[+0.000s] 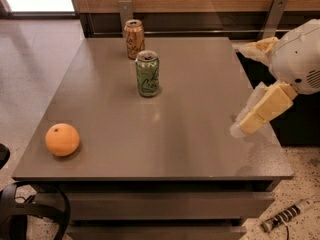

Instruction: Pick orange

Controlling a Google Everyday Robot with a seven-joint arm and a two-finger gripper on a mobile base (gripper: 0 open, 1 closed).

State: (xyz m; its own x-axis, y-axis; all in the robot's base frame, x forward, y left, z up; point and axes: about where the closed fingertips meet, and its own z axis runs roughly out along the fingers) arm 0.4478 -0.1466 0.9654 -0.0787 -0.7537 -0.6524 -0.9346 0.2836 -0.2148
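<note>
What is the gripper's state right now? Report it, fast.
Gripper: open, holding nothing, at the right edge of the table, far from the orange at the front left corner.

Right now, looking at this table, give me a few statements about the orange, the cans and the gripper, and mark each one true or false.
1. The orange lies near the front left corner of the table. True.
2. The gripper is holding the orange. False: it is at the table's right edge, far from the orange.
3. The green can stands upright. True.
4. The orange-and-tan can lies on its side. False: it stands upright near the back edge, behind the green can.
5. The orange touches the green can. False: bare tabletop separates them.
</note>
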